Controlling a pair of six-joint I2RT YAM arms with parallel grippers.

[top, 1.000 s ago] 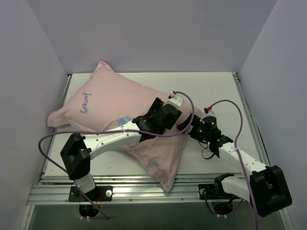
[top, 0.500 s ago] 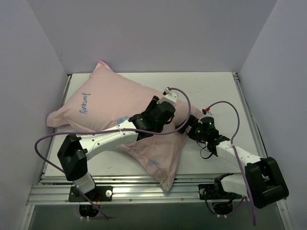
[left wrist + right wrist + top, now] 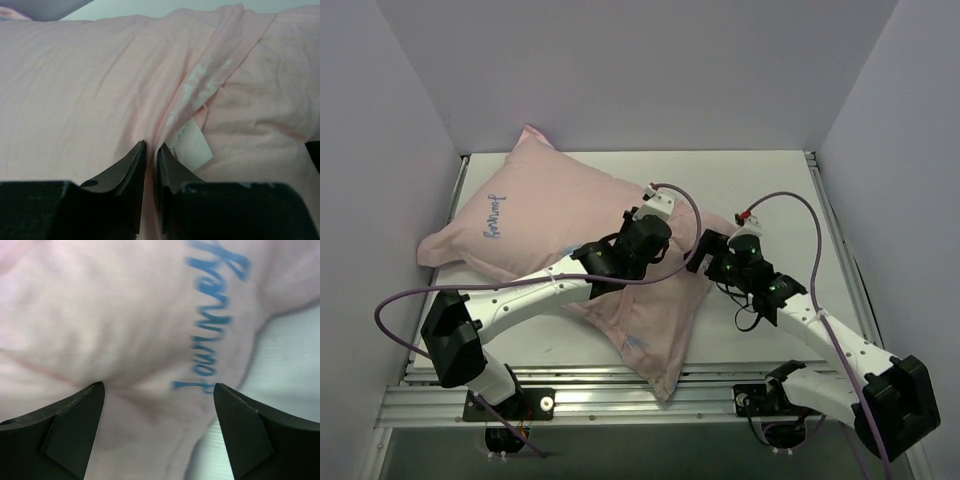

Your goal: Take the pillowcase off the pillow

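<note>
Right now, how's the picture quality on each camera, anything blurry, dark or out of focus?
Top external view: sharp and evenly lit across the thin pale pink fabric pillowcase. Left wrist view: fabric fairly crisp, the left claw a dark silhouette. Right wrist view: softest, the blue script lettering blurred up close, the right claw dark too.

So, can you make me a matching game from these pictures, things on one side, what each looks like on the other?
Things: 1 left gripper; 2 right gripper; 3 white tag; 4 pillowcase.
Looks: A pale pink with blue script; B fingers wide apart; C fingers nearly closed on a fabric fold; D small, beside a seam.
Pairs: 1-C, 2-B, 3-D, 4-A.
</note>
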